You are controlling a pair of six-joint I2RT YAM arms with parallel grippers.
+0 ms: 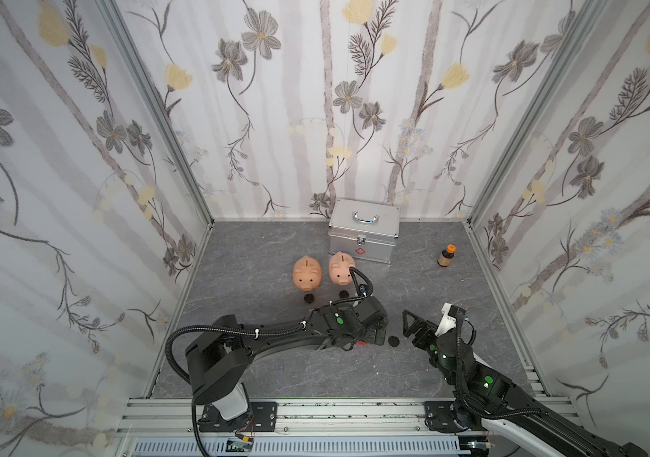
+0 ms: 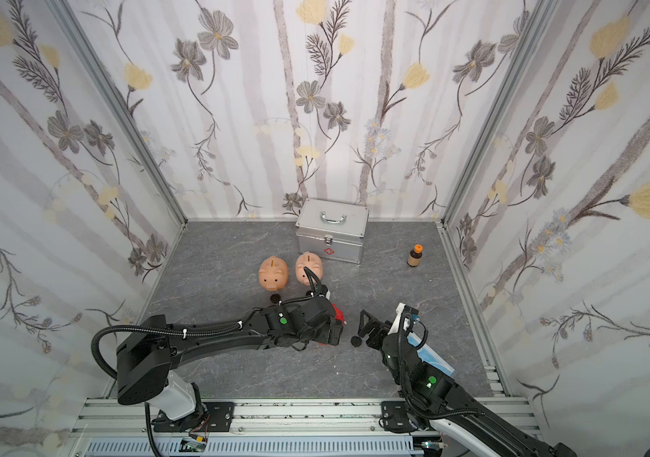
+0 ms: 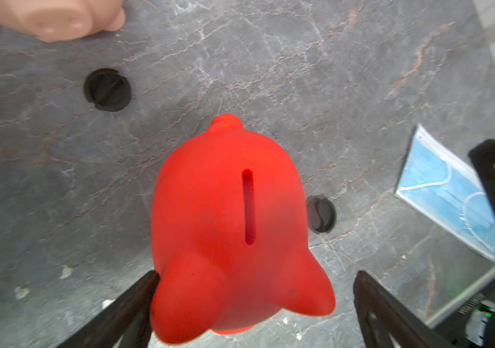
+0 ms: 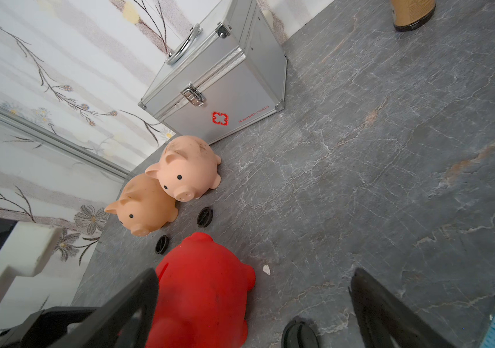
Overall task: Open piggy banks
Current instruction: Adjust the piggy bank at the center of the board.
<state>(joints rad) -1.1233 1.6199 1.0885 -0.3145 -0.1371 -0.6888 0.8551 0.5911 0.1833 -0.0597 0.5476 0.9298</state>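
While our left end effector [image 3: 256, 277] is standing open around the bright red plastic piggy bank [image 3: 234, 229] on the grey bench [image 3: 330, 75], we are judging it opened, its round black plug [image 3: 321, 214] lying alongside. Our right end effector [image 4: 253, 272] is hovering open nearby.

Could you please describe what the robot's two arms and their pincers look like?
Both the left arm and right arm are black and jointed, with white shells near their bases and round green dots on the joints. Black corrugated cable loops along each. The left pincer and right pincer have black fingers shaped as open triangular frames; a white bracket sits by the right wrist.
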